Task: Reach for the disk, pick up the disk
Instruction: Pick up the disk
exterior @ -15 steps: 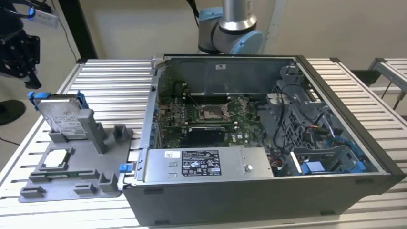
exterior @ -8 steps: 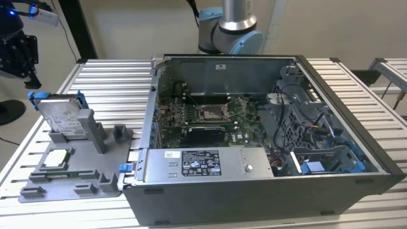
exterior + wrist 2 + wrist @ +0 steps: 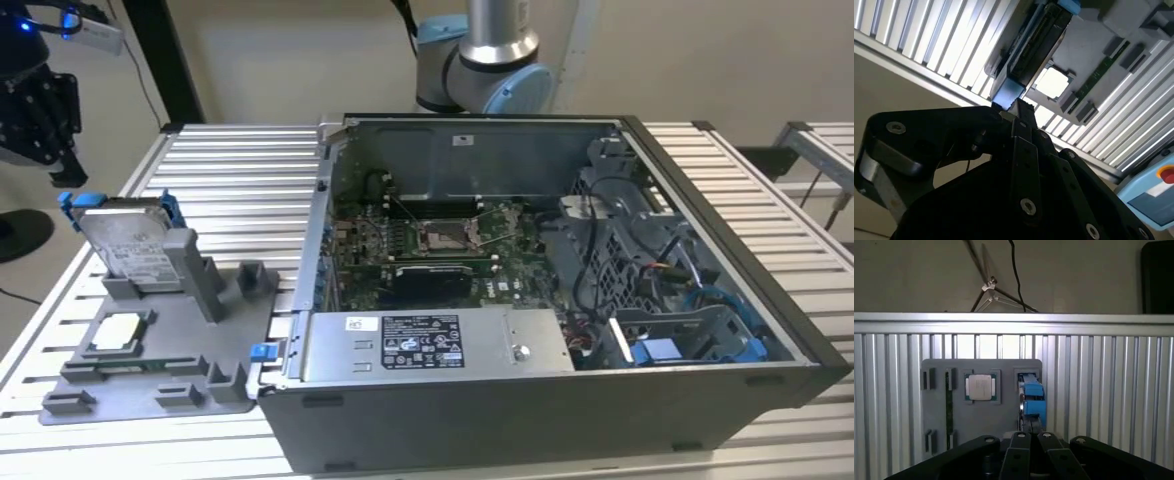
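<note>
Gripper [image 3: 56, 150] hangs just above the disk [image 3: 127, 240]; contact cannot be determined. In the first wrist view its fingertips [image 3: 1021, 436] lie closed together, gripping nothing. Disk stands on edge in a slot of the grey fixture [image 3: 147, 385], on the slatted table [image 3: 227, 170], at the exterior view's left of the open computer case [image 3: 534, 300].

Tray [image 3: 200, 345] at table's [image 3: 227, 170] near corner, exterior view's left; computer case [image 3: 534, 425] just beside it. Disk [image 3: 130, 242] stands at tray's far edge, chip [image 3: 118, 330] lying before it.
</note>
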`<move>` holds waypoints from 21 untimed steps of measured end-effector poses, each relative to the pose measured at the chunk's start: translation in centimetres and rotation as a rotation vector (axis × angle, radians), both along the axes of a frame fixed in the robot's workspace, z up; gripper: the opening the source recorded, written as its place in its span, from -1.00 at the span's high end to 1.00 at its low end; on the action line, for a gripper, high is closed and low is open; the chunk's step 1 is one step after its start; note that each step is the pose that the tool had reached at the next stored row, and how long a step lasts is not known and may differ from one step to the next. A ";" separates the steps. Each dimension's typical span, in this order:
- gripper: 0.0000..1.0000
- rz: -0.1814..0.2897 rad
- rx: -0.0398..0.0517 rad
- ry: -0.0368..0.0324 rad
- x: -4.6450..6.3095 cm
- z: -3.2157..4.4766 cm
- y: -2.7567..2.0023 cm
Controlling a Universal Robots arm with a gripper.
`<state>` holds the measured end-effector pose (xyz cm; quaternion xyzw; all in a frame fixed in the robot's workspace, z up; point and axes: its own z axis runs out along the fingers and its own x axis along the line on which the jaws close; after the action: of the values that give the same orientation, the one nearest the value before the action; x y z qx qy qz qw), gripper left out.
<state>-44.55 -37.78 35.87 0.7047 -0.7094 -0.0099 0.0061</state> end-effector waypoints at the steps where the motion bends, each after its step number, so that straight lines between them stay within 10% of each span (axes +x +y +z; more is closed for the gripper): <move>1: -1.00 0.001 0.0000 -0.0001 0.0 0.00 0.00; 21: -1.00 0.017 0.0000 0.0000 0.0 -1.11 0.14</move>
<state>-44.55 -37.64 34.76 0.7108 -0.7033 -0.0098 0.0062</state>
